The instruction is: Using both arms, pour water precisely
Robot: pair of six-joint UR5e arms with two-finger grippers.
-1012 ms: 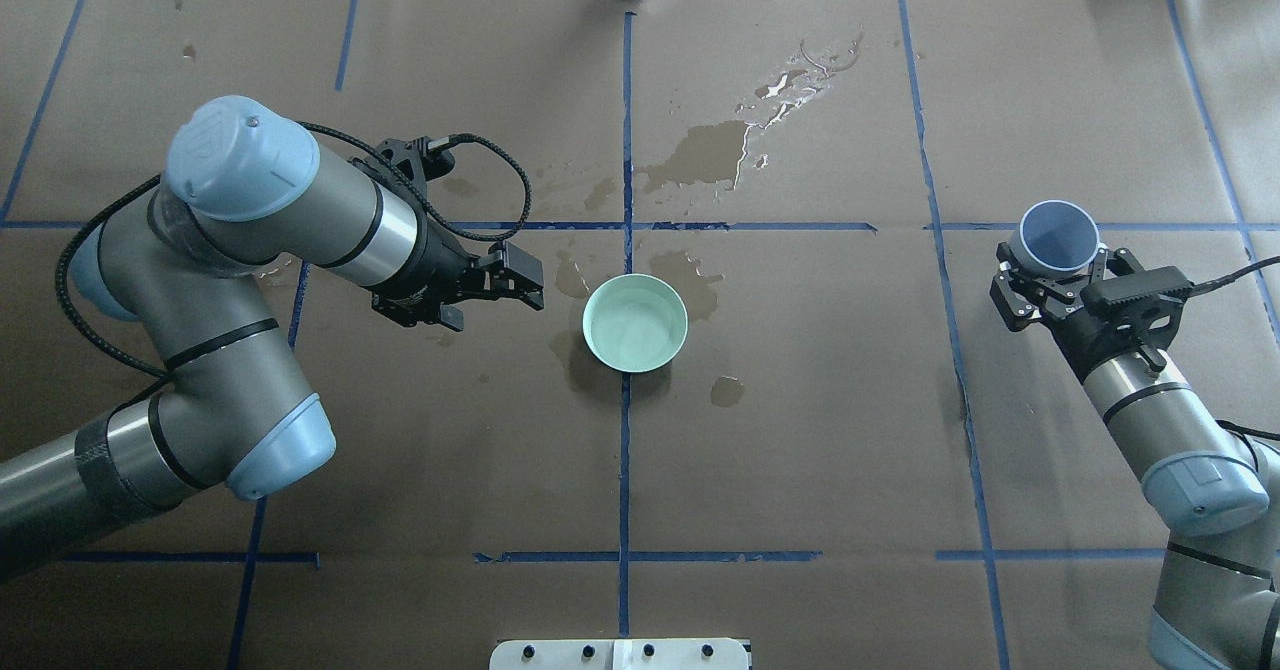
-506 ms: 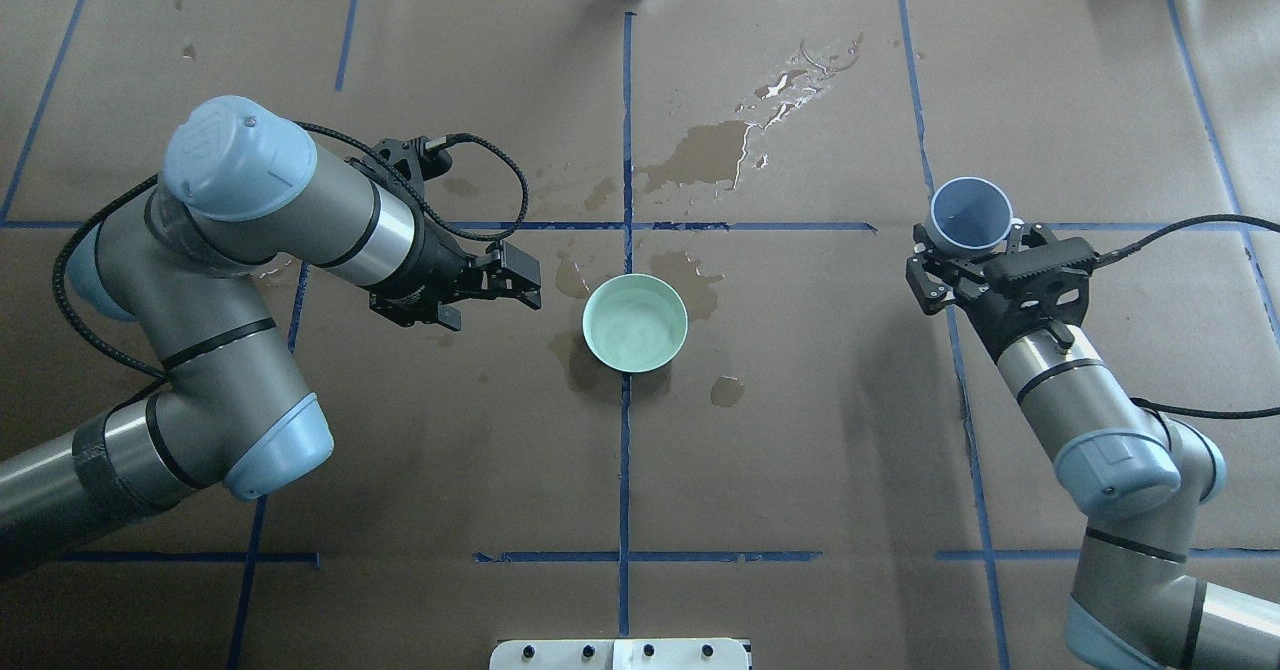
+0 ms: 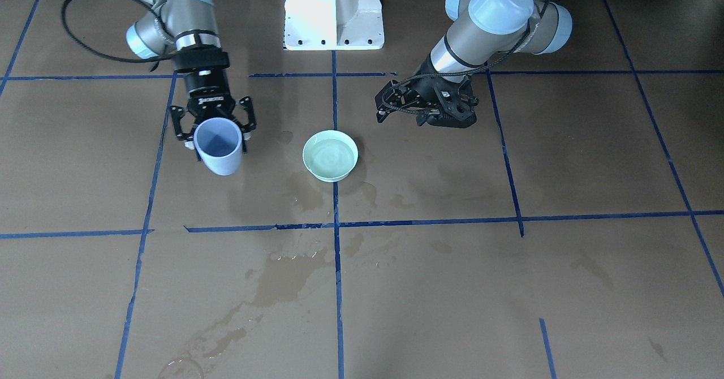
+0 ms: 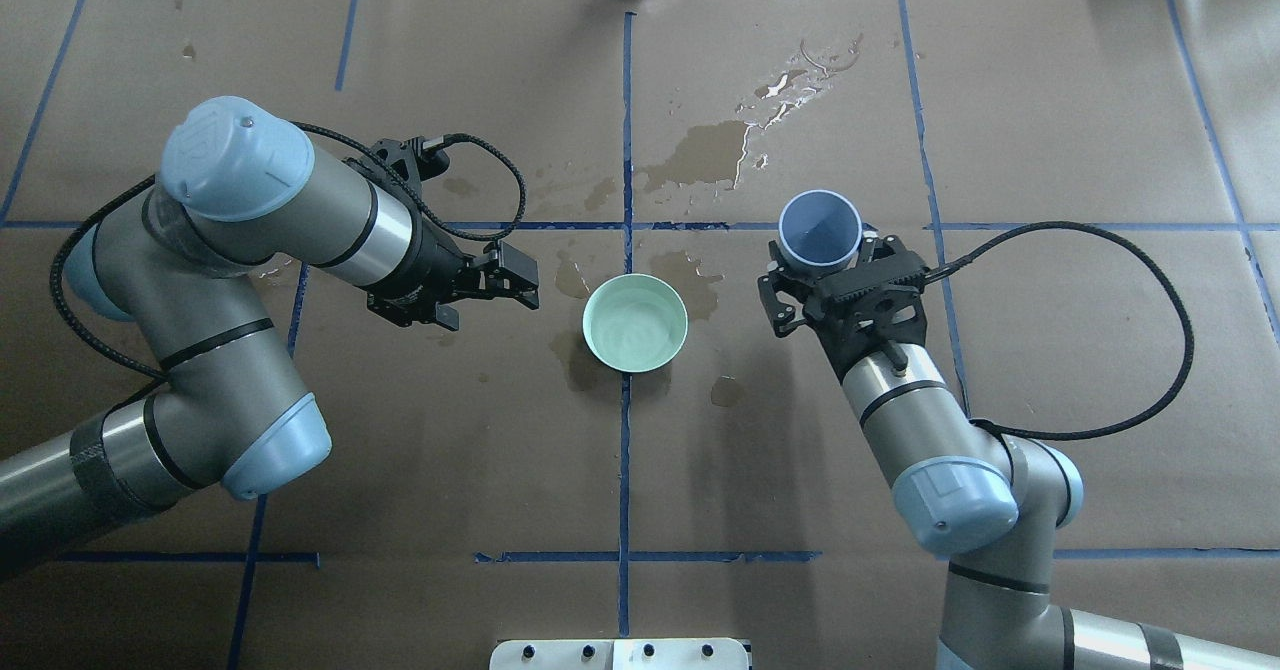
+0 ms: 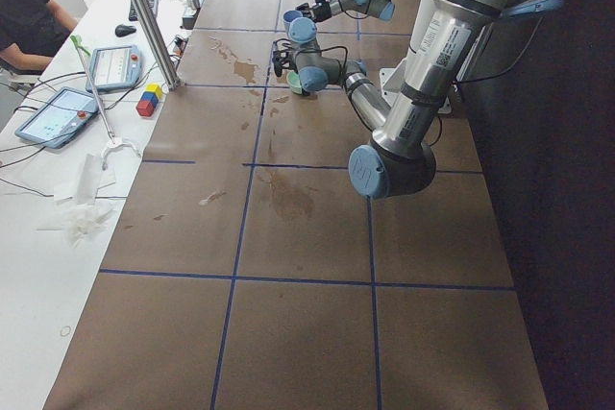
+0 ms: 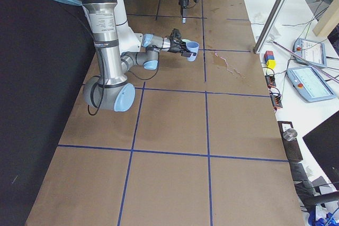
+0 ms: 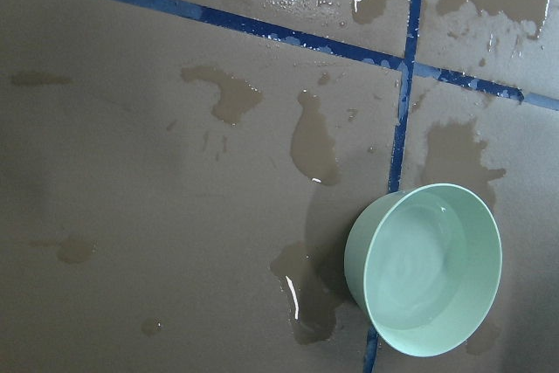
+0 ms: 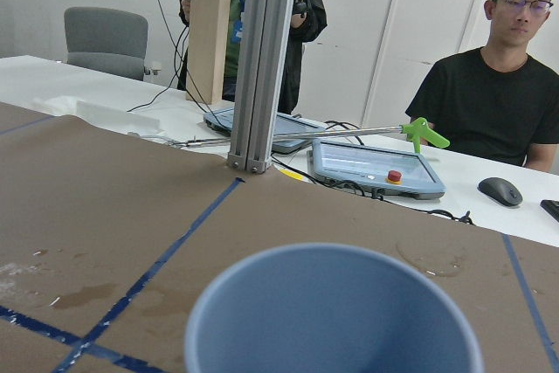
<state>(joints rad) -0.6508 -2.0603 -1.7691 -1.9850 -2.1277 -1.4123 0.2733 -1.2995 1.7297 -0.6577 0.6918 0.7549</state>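
Observation:
A pale green bowl (image 4: 596,348) stands at the table's centre, and clear water (image 4: 636,326) fills it; the bowl also shows in the front view (image 3: 310,166) and the left wrist view (image 7: 360,279). My right gripper (image 4: 822,250) is shut on a light blue cup (image 4: 820,225), held upright above the table to the right of the bowl, apart from it. I cannot tell what is inside the cup (image 8: 332,321). My left gripper (image 4: 522,284) is open and empty, just left of the bowl, pointing at it.
Dark wet stains (image 4: 705,155) and a glinting puddle (image 4: 800,80) lie beyond the bowl, smaller stains around it. Blue tape lines (image 4: 627,450) cross the brown paper. A white pedestal (image 3: 334,11) stands at the robot's side. A metal post (image 8: 262,58) and a seated operator (image 8: 502,76) are past the far edge.
My right arm has carried the blue cup leftward from the table's right side to near the bowl. My left arm has barely moved.

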